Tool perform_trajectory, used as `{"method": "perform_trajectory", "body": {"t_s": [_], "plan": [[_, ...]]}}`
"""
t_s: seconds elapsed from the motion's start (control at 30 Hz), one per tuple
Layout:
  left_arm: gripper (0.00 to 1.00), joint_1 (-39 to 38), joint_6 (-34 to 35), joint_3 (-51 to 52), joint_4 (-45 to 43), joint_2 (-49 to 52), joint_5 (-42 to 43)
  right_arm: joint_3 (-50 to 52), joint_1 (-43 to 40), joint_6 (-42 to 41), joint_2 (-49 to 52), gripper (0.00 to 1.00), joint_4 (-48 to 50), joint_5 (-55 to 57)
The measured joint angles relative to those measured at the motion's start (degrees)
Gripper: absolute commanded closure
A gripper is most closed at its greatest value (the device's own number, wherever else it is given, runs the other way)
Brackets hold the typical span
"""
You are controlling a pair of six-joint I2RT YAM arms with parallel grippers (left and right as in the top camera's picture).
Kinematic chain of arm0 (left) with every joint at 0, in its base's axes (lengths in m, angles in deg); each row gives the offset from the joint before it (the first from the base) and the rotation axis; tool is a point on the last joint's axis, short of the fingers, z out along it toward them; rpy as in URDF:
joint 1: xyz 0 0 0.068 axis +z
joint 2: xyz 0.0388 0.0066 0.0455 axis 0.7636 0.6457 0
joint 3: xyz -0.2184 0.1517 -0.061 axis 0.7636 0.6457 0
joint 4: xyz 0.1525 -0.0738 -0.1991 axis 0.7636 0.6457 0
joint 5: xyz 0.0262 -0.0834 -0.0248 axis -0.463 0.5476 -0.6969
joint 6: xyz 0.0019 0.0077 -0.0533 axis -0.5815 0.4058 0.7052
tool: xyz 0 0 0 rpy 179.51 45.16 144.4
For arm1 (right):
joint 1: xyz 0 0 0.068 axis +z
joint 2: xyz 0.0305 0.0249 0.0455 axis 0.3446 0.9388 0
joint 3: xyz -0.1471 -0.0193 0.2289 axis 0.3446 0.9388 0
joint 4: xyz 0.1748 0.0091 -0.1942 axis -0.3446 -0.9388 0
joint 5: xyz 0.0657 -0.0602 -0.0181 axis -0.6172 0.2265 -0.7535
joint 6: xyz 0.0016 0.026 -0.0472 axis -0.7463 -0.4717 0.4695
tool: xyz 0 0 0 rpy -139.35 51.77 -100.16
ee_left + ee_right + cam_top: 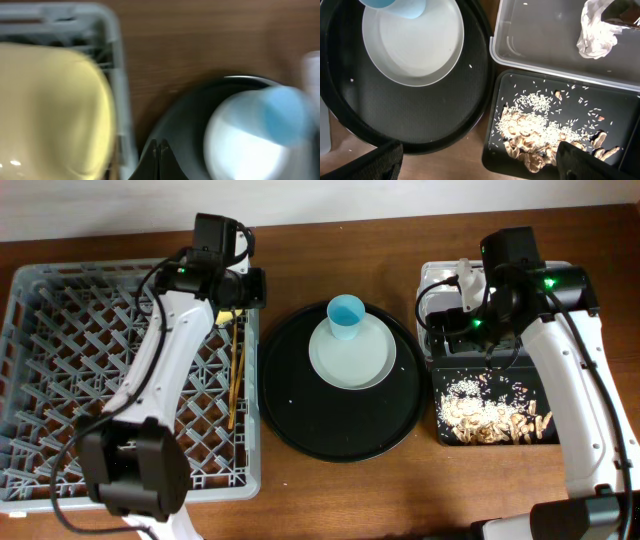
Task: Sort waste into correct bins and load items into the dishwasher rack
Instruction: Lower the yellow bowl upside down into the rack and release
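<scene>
My left arm stretches over the large grey lattice-floored plastic crate (60, 360) at the worktop's left edge, with its wrist at the crate's far right corner. The left gripper (160, 152) is blurred, but its fingers seem pressed together on nothing. The smooth yellow bowl (50, 110) sits inside that corner, near the thin wooden chopsticks (235, 375).

My right arm bends over the clear plastic tub (540, 45) by the far right corner. The right gripper (480, 150) is spread wide and empty. A crumpled white paper napkin (595, 32) lies in the tub, and beige crumbly scraps (535, 130) lie in the shallow black rectangular tray (625, 115). Mid-table, a light blue cup (346, 318) stands at the far rim of the glossy pale plate (352, 365), which sits on a round black tray (300, 410).
</scene>
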State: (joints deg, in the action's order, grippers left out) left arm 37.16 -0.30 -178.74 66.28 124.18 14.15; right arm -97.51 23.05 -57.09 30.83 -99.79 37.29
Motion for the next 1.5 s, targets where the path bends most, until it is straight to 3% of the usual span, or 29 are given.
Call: {"method": "perform_trajectory", "body": {"t_s": [0.13, 0.43, 0.57, 0.67, 0.8, 1.17, 1.5], "plan": [[1.0, 2.1, 0.0, 0.0, 0.1, 2.3, -6.9, 0.0, 0.0, 0.0, 0.0, 0.01, 0.0, 0.0], [0.95, 13.3, 1.6, -4.6, 11.0, 1.5, -9.4, 0.0, 0.0, 0.0, 0.0, 0.01, 0.0, 0.0], [0.95, 11.9, 1.8, -5.5, 10.9, -3.6, -7.9, 0.0, 0.0, 0.0, 0.0, 0.01, 0.0, 0.0], [1.0, 8.9, 1.8, -6.5, 8.9, -9.6, -7.3, 0.0, 0.0, 0.0, 0.0, 0.02, 0.0, 0.0], [1.0, 6.2, 2.4, -7.4, 7.5, -11.6, -10.8, 0.0, 0.0, 0.0, 0.0, 0.01, 0.0, 0.0], [1.0, 9.7, 4.2, -7.3, 7.3, 2.2, -13.2, 0.0, 0.0, 0.0, 0.0, 0.01, 0.0, 0.0], [1.0, 9.9, 4.4, -7.3, 5.2, 4.3, -13.4, 0.0, 0.0, 0.0, 0.0, 0.01, 0.0, 0.0]]}}
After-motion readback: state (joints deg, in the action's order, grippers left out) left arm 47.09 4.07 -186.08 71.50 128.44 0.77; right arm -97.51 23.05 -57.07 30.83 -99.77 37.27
